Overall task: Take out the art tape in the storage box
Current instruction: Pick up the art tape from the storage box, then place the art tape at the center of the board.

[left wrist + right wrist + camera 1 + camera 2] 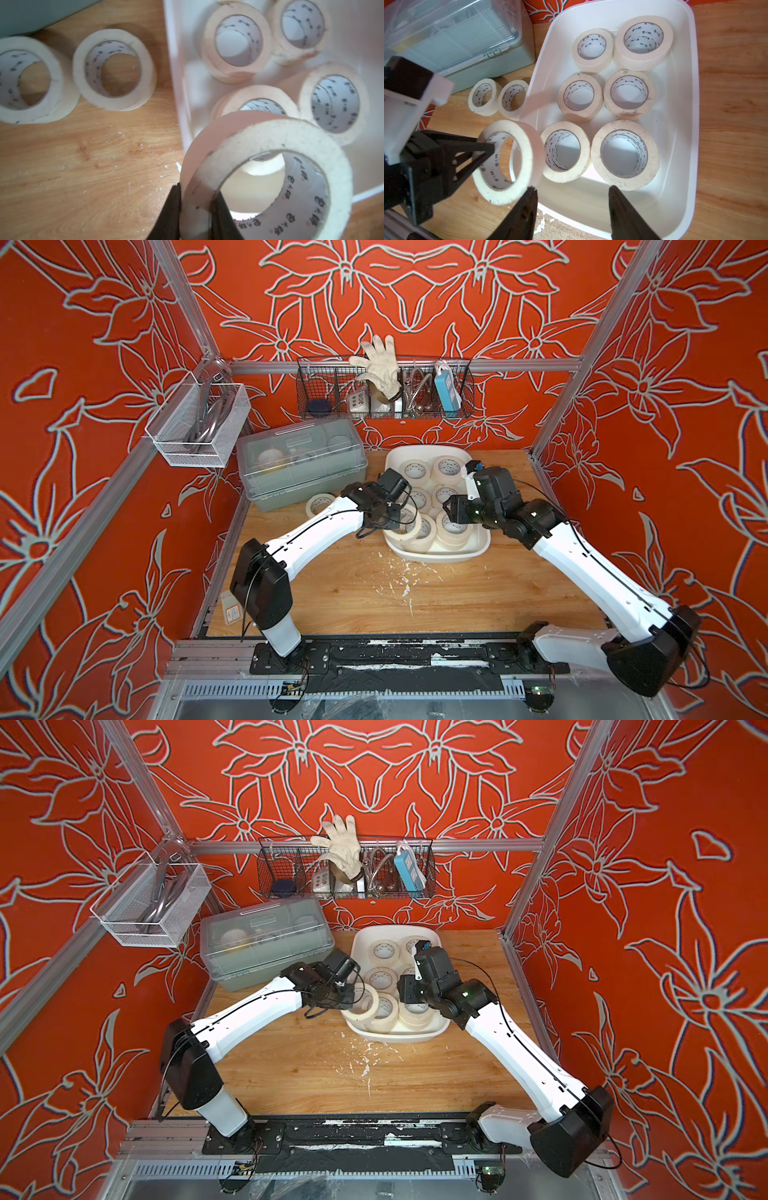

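The left gripper [197, 197] pinches the wall of one cream masking-tape roll [270, 141], one black finger inside its printed white core, one outside; the ring hangs tilted, hole axis nearer upright than level, over the left near rim of the shallow glossy white plastic storage box [679, 166]; bare wooden table [83, 166] lies just outward, where two matching rolls [116, 35] sit flat near the grey-green lidded box [488, 68], so I judge the set-down goes that way; the right gripper [572, 188] hovers spread and empty, nearer the six stacks of rolls [625, 125] lying flat, holes up, inside; paper faces look matte, slightly fuzzy.
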